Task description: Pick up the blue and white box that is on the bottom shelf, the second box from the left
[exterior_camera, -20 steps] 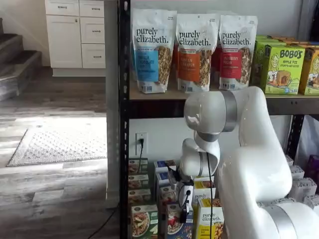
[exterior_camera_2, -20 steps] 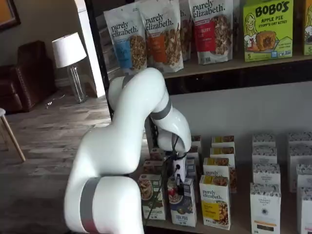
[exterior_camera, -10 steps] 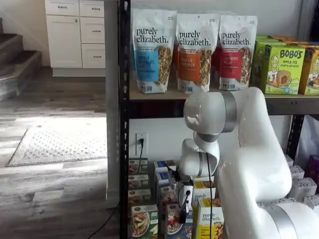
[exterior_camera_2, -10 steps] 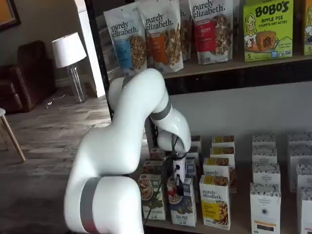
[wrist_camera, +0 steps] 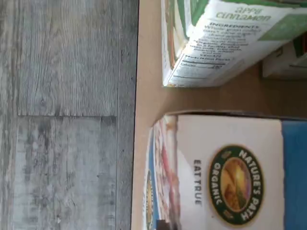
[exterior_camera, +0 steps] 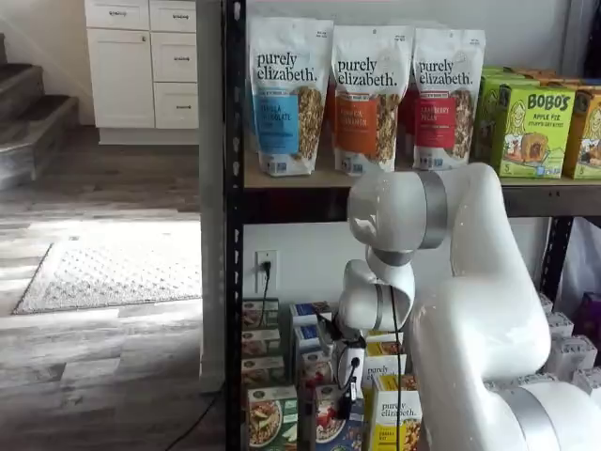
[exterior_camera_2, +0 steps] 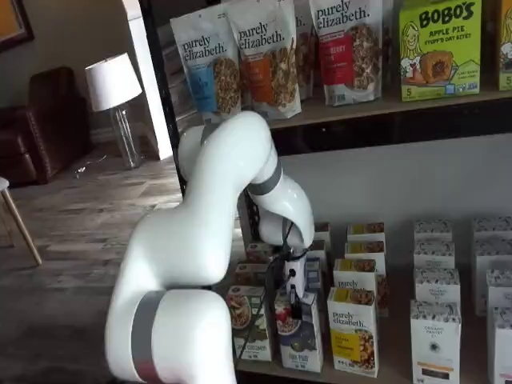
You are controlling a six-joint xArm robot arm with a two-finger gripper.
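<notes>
The blue and white box (exterior_camera_2: 302,340) stands upright at the front of the bottom shelf (wrist_camera: 148,100), between a green box (exterior_camera_2: 250,320) and a yellow "purely elizabeth" box (exterior_camera_2: 354,328). In both shelf views my gripper (exterior_camera_2: 293,302) hangs straight down onto the box's top edge, its black fingers (exterior_camera: 346,406) shut on the box (exterior_camera: 329,425). The wrist view looks down on the box's white top (wrist_camera: 225,167), printed "Nature's Path Organic", with a blue side. My white arm hides part of the shelf.
The green box (wrist_camera: 216,38) marked "apple cinnamon" stands close beside the held box. More rows of small boxes (exterior_camera_2: 436,320) fill the shelf. Granola bags (exterior_camera: 362,94) sit on the board above. Grey wood floor (wrist_camera: 67,115) lies past the shelf's front edge.
The fingers have closed onto the top of the blue and white box. Arm and box stay almost where they were.
</notes>
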